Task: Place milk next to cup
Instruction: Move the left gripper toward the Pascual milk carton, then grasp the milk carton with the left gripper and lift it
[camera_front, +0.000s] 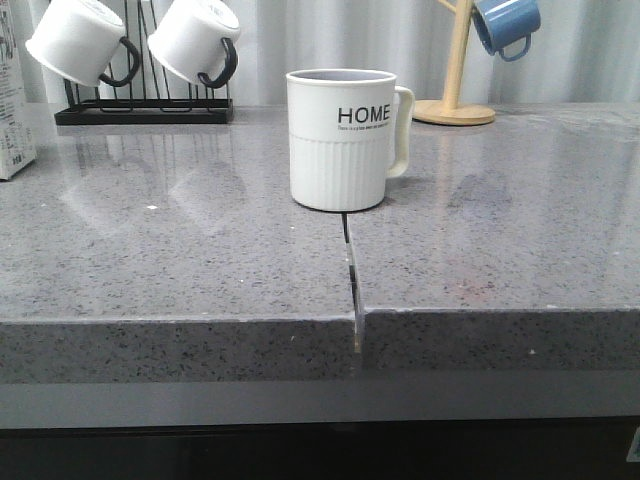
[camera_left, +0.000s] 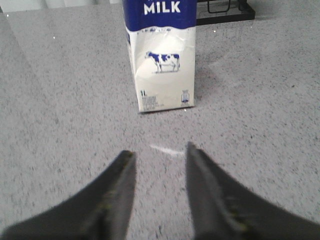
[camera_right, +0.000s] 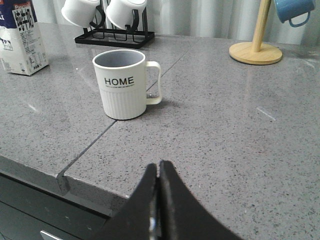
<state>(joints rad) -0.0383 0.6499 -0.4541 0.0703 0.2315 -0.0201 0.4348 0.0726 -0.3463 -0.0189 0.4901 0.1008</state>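
Item: tall white milk carton with blue top band and cow picture, upright at far left, well apart from my ribbed white "HOME" mug. Left gripper spread, empty; right gripper clenched on nothing.

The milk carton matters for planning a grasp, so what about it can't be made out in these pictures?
- Front view: milk is cut off by the left edge; only a strip shows.
- Left wrist view: its top is cut off by the frame, and the small print is unreadable.
- Right wrist view: top cut off by the frame.

Left hand parted, right hand closed.
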